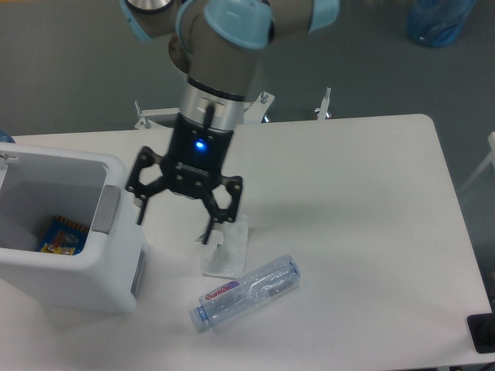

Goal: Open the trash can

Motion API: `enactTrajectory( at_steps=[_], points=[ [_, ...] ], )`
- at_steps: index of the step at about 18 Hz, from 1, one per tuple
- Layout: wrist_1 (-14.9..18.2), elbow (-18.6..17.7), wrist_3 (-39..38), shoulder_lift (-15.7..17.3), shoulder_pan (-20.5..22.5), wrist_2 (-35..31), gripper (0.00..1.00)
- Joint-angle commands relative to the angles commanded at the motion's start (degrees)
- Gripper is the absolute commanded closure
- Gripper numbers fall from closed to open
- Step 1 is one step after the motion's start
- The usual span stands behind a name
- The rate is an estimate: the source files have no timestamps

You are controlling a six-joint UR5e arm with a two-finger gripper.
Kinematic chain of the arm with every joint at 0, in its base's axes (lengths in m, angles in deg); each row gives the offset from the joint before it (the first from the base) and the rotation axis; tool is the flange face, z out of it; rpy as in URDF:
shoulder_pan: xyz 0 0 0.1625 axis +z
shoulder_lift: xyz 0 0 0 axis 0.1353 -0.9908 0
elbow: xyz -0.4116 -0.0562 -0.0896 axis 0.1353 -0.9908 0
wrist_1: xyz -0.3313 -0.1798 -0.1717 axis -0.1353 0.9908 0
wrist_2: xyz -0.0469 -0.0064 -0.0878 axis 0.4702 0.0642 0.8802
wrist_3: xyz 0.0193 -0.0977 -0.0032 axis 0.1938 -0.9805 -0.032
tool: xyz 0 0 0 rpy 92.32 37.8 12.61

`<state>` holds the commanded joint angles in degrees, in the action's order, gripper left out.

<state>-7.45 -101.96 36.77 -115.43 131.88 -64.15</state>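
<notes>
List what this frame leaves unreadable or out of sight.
- Large white boxy plastic trash can: left side cut off by the image edge; its lid is not visible.
- Crumpled white wrapper: top hidden behind the gripper fingers.
- Clear plastic bottle: label too small to read.
- Colourful packet: print illegible.

The trash can [66, 232] is sitting at the table's [348, 201] left edge, with a packet [56, 236] lying inside. The gripper [176, 219] is hanging just right of it, above a wrapper [228, 247], and a bottle [246, 292] is lying in front of that.
</notes>
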Motion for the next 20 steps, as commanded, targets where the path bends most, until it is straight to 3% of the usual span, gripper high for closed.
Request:
enactTrajectory(
  at_steps=[5, 11, 15, 20],
  points=[
    [-0.18, 0.79, 19.76, -2.72, 4.22, -12.65, 0.0],
    [0.44, 6.41, 25.33, -9.49, 6.24, -22.5, 0.0],
    [2.72, 7.56, 27.08, -11.43, 8.52, -22.95, 0.0],
    [6.68, 7.13, 46.21, -12.4, 13.53, -23.21, 0.0]
  ],
)
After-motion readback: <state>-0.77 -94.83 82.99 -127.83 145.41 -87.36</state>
